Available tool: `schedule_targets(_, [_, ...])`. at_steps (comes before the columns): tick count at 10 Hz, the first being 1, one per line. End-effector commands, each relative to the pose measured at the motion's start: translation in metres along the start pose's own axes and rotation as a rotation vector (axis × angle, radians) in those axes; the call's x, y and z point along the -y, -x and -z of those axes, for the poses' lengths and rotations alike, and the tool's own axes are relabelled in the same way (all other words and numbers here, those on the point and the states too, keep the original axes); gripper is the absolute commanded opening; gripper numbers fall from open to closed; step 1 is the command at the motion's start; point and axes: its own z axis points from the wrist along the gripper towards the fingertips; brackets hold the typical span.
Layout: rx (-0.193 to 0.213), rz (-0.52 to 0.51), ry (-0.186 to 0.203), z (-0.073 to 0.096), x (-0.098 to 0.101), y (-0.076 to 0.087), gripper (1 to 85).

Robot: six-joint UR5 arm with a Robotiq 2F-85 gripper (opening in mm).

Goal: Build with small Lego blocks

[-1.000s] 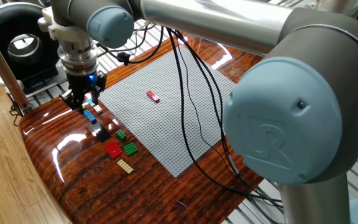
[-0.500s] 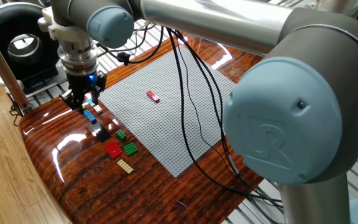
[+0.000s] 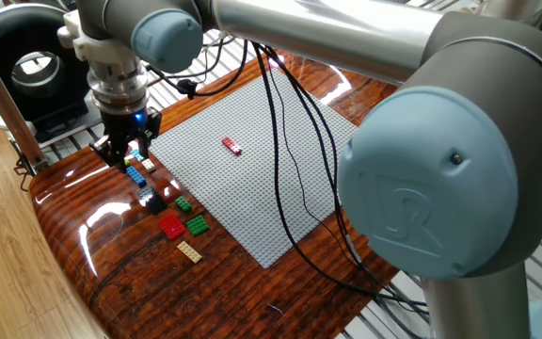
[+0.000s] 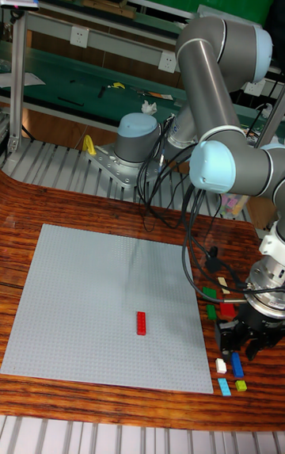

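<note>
Two-finger gripper [image 3: 123,151] poised over loose small Lego blocks [image 3: 169,211].
The blocks lie on the wooden table [image 3: 252,292] beside the grey baseplate [image 3: 252,179]; a blue brick [image 4: 237,364] lies lengthwise near-to-far beneath the fingers, which are open.

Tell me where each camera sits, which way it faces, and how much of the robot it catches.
Fixed view: sits close behind the arm, looking down across the grey baseplate; a big elbow joint fills the right side, the gripper hangs at upper left.
Tall fixed view: stands off the table's opposite edge, facing the arm's base and back wall; shows most of the arm.
Both share the baseplate, the red brick on it, the gripper and the loose blocks beside the baseplate.
</note>
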Motion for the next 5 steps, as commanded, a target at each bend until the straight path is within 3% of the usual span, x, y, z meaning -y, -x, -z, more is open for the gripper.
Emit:
schedule_targets(1, [-0.026, 0.021, 0.006, 0.001, 0.000, -0.006, 48.7])
schedule_targets(5, [0.008, -0.080, 0.022, -0.002, -0.009, 0.004, 51.7])
